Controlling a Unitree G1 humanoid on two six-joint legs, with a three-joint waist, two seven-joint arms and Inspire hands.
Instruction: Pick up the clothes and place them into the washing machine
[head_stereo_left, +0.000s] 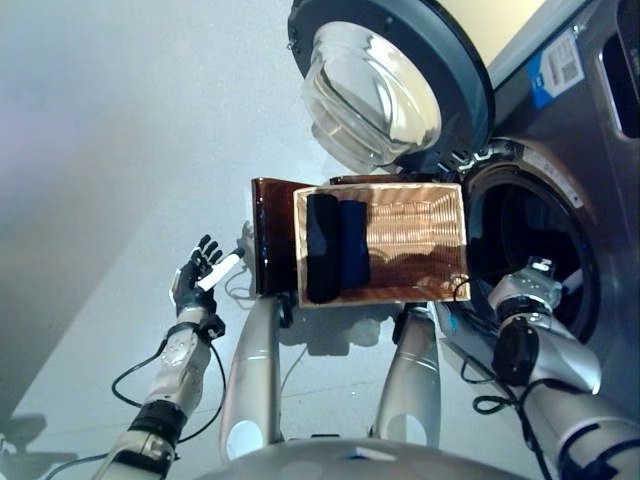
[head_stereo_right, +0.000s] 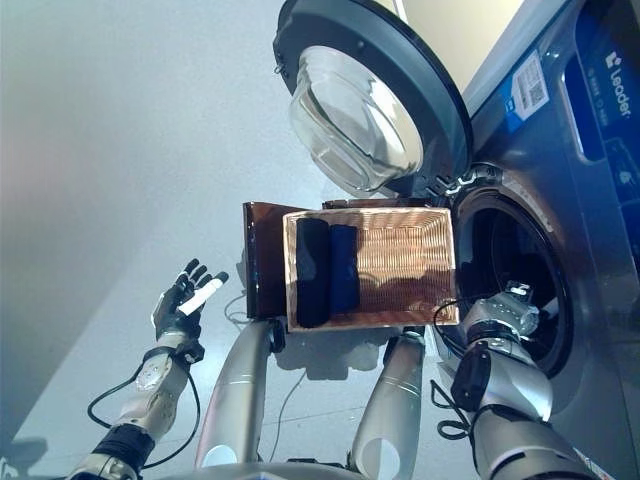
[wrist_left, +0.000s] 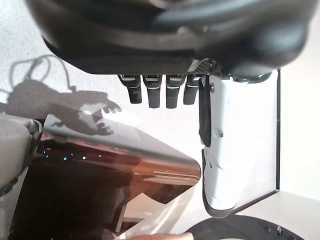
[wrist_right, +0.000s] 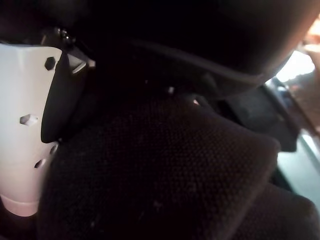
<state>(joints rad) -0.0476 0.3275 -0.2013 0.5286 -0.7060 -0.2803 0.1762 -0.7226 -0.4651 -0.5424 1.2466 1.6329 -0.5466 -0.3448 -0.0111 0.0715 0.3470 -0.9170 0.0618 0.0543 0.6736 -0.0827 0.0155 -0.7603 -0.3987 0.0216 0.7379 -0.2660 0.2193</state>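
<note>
Dark cloth (wrist_right: 165, 175) pinched in right hand (wrist_right: 30, 125) (at drum), left hand (head_stereo_left: 197, 276) spread.

Wicker basket (head_stereo_left: 420, 240) holding dark clothes (head_stereo_left: 336, 247), washing machine (head_stereo_left: 560, 200) door (head_stereo_left: 390, 80) open

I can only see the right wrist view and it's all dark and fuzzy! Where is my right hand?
Observer: Your right hand is at the mouth of the grey washing machine, whose round glass door is wide open.
Operator: Are any clothes still waiting?
Observer: Yes, folded dark clothes lie at the left end of the woven brown basket.
Operator: What's my other hand doing?
Observer: Your left hand is open and empty, out to the left of the basket.
</note>
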